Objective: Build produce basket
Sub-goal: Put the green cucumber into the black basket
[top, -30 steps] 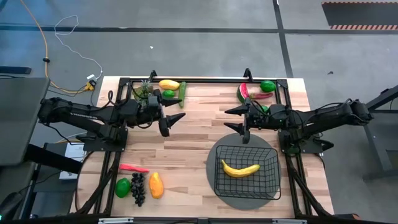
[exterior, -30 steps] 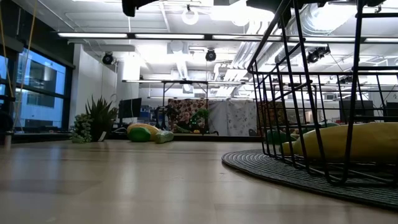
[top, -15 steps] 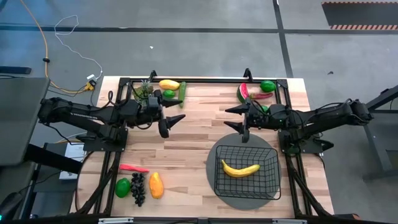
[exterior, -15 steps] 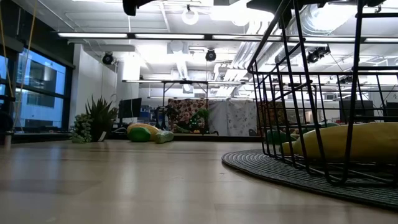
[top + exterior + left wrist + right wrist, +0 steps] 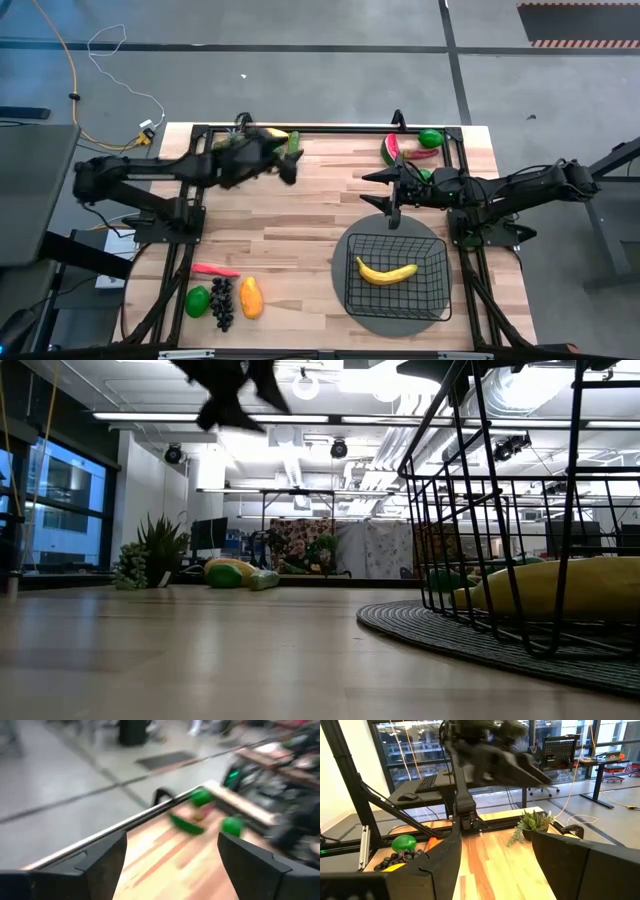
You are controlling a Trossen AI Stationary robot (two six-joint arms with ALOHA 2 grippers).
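- On the counter (image 5: 300,215) we find, nearest its left front corner, a red chili (image 5: 215,270), a green lime (image 5: 198,301), dark grapes (image 5: 222,303) and an orange mango (image 5: 251,297), lying close together.
- Our left pincer (image 5: 283,160) hangs above the far left part of the counter, beside the small potted plant (image 5: 152,552), a yellow mango (image 5: 232,571) and a cucumber (image 5: 295,143); its 2 fingers stand apart with nothing between them.
- Our right pincer (image 5: 385,193) hovers over the middle of the counter, just beyond the basket's far rim; its 2 fingers are spread and grasp nothing.
- The black wire basket (image 5: 435,285) sits on a round grey mat (image 5: 345,305) toward the right front, and 1 yellow banana (image 5: 387,271) lies inside it.
- At the far right corner we see a watermelon slice (image 5: 391,149), another red chili (image 5: 420,153) and 2 more limes (image 5: 431,138).
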